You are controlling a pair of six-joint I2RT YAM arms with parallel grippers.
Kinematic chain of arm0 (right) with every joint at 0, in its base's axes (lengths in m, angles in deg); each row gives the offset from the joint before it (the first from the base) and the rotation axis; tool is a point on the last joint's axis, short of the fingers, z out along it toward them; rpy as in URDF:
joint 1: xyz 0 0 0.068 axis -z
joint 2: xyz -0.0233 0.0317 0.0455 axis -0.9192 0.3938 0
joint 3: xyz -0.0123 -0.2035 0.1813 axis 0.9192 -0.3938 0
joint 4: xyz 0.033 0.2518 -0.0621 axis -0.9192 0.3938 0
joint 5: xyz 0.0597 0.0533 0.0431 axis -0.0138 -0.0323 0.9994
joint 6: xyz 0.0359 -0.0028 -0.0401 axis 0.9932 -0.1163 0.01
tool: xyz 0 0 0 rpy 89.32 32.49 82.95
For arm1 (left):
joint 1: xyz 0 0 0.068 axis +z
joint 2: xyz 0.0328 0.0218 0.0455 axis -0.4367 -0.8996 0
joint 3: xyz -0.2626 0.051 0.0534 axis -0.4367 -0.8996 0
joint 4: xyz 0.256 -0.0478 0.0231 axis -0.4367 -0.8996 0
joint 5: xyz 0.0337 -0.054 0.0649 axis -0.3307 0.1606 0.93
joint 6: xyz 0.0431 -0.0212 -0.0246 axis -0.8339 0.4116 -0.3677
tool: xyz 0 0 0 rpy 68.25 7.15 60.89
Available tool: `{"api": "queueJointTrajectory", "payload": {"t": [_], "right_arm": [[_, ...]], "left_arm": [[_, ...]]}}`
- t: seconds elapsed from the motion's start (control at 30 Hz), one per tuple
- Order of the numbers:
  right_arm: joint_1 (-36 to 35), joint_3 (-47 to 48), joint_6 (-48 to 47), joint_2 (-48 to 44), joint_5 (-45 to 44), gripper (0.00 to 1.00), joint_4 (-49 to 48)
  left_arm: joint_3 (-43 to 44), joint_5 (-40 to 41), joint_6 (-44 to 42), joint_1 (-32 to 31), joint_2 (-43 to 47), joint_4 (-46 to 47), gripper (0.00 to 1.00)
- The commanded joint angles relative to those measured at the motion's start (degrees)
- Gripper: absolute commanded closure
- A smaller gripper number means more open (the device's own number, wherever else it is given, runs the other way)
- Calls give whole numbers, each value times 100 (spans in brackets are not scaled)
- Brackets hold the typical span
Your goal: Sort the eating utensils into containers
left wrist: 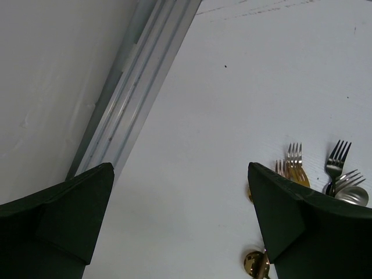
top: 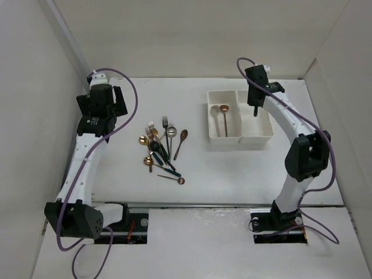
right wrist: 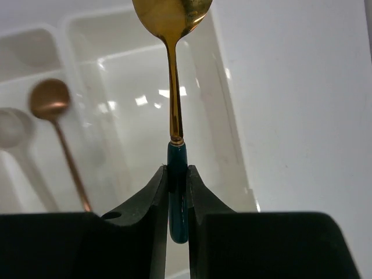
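Note:
My right gripper [right wrist: 177, 174] is shut on the dark teal handle of a gold spoon [right wrist: 173, 75] and holds it over the right white bin [right wrist: 224, 125], bowl pointing away. In the top view this gripper [top: 256, 111] hangs above the right bin [top: 266, 137]. The left bin [top: 210, 119] holds a copper spoon [right wrist: 52, 102] and a silver spoon [right wrist: 11, 131]. The other utensils lie in a loose pile [top: 161, 148] at the table's middle left. My left gripper [left wrist: 180, 215] is open and empty above bare table, left of the pile.
Several forks [left wrist: 296, 163] and a gold spoon bowl [left wrist: 256, 263] of the pile show beside my left gripper's right finger. A metal rail [left wrist: 133, 87] runs along the left wall. White walls close the table on the left, back and right.

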Motion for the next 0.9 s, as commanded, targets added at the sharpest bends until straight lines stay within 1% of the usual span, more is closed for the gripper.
{"api": "queueJointTrajectory", "payload": {"t": [0.0, 0.1, 0.17, 0.3, 0.37, 0.47, 0.5, 0.53, 0.6, 0.63, 0.67, 0.73, 0.8, 0.83, 0.87], "right_arm": [[-48, -232, -310, -170, 438, 100, -187], [-284, -461, -293, -346, 518, 100, -521], [-363, -514, -135, -346, 579, 100, -522], [-487, -514, 146, -346, 1009, 100, -662], [-539, -514, 200, -110, 1063, 100, -662], [-540, -277, 253, 338, 1063, 100, -417], [-540, -146, 253, 435, 1115, 96, -260], [-540, -145, 253, 506, 1116, 93, -258], [-601, -74, 253, 559, 1116, 71, -188], [-653, -74, 253, 507, 1116, 57, -188], [-715, -74, 253, 411, 1116, 34, -188], [-776, -5, 253, 296, 1116, 23, -127], [-995, 206, 383, 77, 1116, 19, -74], [-997, 207, 489, -3, 1046, 17, -74], [-1197, 259, 638, -82, 1045, 17, -74]], "left_arm": [[-47, 36, 28, 58, 18, 181, 0], [-47, 36, 28, 119, -35, 181, 0], [-47, -17, 28, 119, -96, 181, 0], [-47, -70, 28, 119, -97, 181, 0], [-47, -70, 28, 119, -97, 181, 0], [-47, -70, 28, 119, -97, 181, 0], [-47, -70, 28, 119, -97, 181, 0], [-47, -70, 28, 119, -97, 181, 0], [-47, -70, 28, 119, -97, 181, 0], [-47, -70, 28, 119, -97, 181, 0], [-47, -70, 28, 172, -97, 181, 0], [-47, -70, 28, 172, -97, 181, 0], [-47, -70, 28, 172, -149, 181, 0], [-47, -122, 28, 172, -150, 181, 0], [-47, -123, 106, 172, -150, 181, 0]]}}
